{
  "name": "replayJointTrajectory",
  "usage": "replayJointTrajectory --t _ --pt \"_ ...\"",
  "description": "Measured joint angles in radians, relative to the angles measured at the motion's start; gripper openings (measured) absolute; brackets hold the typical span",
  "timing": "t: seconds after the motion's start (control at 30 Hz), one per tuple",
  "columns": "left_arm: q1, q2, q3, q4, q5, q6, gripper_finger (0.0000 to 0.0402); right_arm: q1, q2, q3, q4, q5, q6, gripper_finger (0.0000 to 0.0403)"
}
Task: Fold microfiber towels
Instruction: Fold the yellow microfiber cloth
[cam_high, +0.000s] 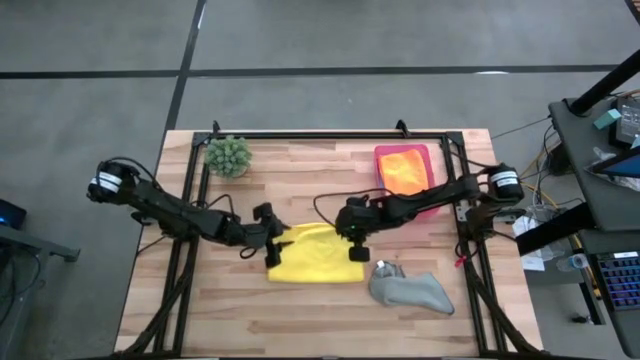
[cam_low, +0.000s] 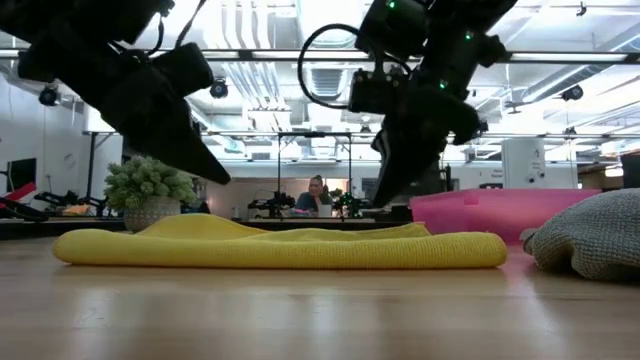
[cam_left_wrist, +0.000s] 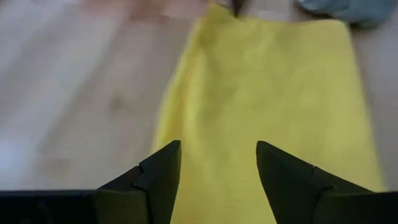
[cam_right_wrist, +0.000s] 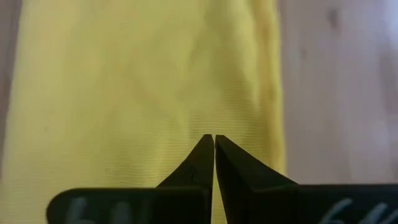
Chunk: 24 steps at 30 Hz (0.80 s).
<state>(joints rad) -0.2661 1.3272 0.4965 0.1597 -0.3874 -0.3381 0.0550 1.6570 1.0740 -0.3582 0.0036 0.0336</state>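
A yellow microfiber towel (cam_high: 315, 255) lies folded into a flat rectangle on the wooden table. My left gripper (cam_left_wrist: 217, 146) hangs open over the towel's left end, slanting down, with nothing between its fingers. My right gripper (cam_right_wrist: 214, 137) is shut and points down at the towel's right part; in the low view its tips (cam_low: 378, 203) stand just clear of the cloth. A grey towel (cam_high: 410, 290) lies crumpled near the yellow one's right front corner. An orange towel (cam_high: 403, 170) lies in the pink tray (cam_high: 428, 155).
A spiky green plant (cam_high: 229, 155) stands at the far left of the table. The pink tray sits at the far right. Bare wood shows along the near edge (cam_high: 300, 320) and left of the yellow towel. A person sits far off in the room (cam_low: 317, 195).
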Motion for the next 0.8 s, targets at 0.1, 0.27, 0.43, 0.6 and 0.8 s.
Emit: replayJointTrajectory --t 0.1,0.27,0.43,0.6,0.8 --pt "-0.016 0.044 0.000 0.004 0.018 -0.047 0.0193 -0.031 -0.005 0.000 -0.009 -0.001 0.037 0.0011" --pt "-0.033 0.141 -0.001 0.060 0.024 -0.053 0.0193 -0.090 -0.006 -0.001 -0.056 -0.002 0.096 0.0041" --pt "-0.032 0.249 0.000 0.128 0.022 -0.099 0.0193 -0.147 -0.006 -0.001 -0.078 -0.003 0.198 0.0095" --pt "-0.037 0.297 0.003 0.111 0.006 -0.167 0.0193 -0.166 -0.005 -0.002 -0.083 -0.014 0.288 0.0150" --pt "-0.044 0.295 -0.006 0.043 0.011 -0.203 0.0193 -0.166 -0.004 -0.003 -0.084 -0.038 0.334 0.0198"
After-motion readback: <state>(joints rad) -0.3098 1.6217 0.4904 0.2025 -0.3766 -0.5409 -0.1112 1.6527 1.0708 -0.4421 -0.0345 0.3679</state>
